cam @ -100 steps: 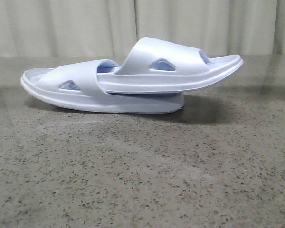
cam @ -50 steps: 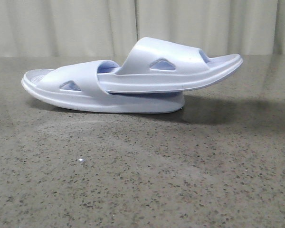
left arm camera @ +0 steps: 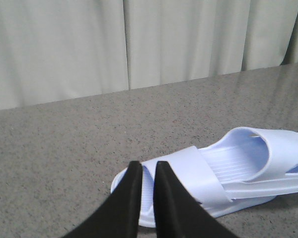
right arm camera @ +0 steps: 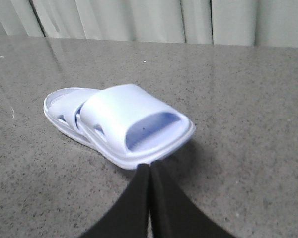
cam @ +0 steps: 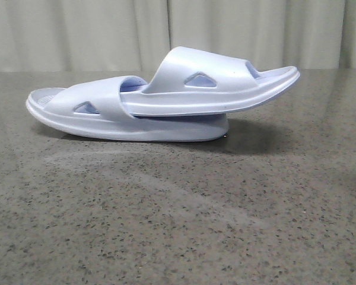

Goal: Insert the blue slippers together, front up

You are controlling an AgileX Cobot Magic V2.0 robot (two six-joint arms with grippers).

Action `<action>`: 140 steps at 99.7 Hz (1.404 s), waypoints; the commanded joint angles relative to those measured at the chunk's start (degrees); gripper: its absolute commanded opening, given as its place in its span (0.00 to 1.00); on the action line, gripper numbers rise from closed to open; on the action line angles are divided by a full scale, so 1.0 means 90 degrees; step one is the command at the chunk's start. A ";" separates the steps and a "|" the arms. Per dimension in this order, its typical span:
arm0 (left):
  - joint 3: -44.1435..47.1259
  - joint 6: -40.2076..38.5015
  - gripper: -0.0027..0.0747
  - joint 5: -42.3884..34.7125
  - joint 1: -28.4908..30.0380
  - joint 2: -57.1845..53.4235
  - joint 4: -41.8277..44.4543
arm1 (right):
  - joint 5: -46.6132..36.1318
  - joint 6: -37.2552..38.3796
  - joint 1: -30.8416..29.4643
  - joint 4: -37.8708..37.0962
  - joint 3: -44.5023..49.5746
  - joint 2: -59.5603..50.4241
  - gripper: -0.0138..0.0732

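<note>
The blue slippers lie nested on the table. The lower slipper (cam: pixel 95 110) rests flat. The upper slipper (cam: pixel 207 83) has one end tucked under the lower one's strap, and its other end juts out to the right, raised above the table. No gripper shows in the front view. My left gripper (left arm camera: pixel 148 166) hangs just short of the lower slipper (left arm camera: pixel 188 171), with only a thin slit between its fingers and nothing in it. My right gripper (right arm camera: pixel 151 167) is shut and empty, with its tips just before the raised end of the upper slipper (right arm camera: pixel 129 116).
The slippers sit on a dark speckled stone table (cam: pixel 178 225), toward its far side. A pale curtain (cam: pixel 107 29) hangs behind the far edge.
The nested pair sits very slightly further left and higher in the front view. A dark shadow at the left edge has gone.
</note>
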 commanded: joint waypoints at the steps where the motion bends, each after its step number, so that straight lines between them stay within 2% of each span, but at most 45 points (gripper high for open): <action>1: 0.0287 0.0979 0.05 -0.0049 -0.0048 -0.0259 -0.1552 | -0.0427 -0.0055 0.0009 0.0433 0.0302 -0.0495 0.07; 6: 0.0523 0.1436 0.05 0.0013 -0.0048 -0.0390 -0.1963 | -0.0472 -0.0055 0.0009 0.0606 0.0519 -0.0716 0.07; 15: 0.0810 0.1747 0.05 0.0013 -0.0048 -0.0545 -0.2384 | -0.0481 -0.0055 0.0009 0.0724 0.0758 -0.0992 0.07; 131: 0.0883 0.1732 0.05 -0.0003 -0.0036 -0.0555 -0.2402 | -0.0469 -0.0055 0.0009 0.0724 0.0849 -0.1051 0.07; 140: 0.0907 0.1468 0.05 -0.0364 -0.0036 -0.0555 -0.2323 | -0.0469 -0.0055 0.0009 0.0724 0.0849 -0.1051 0.07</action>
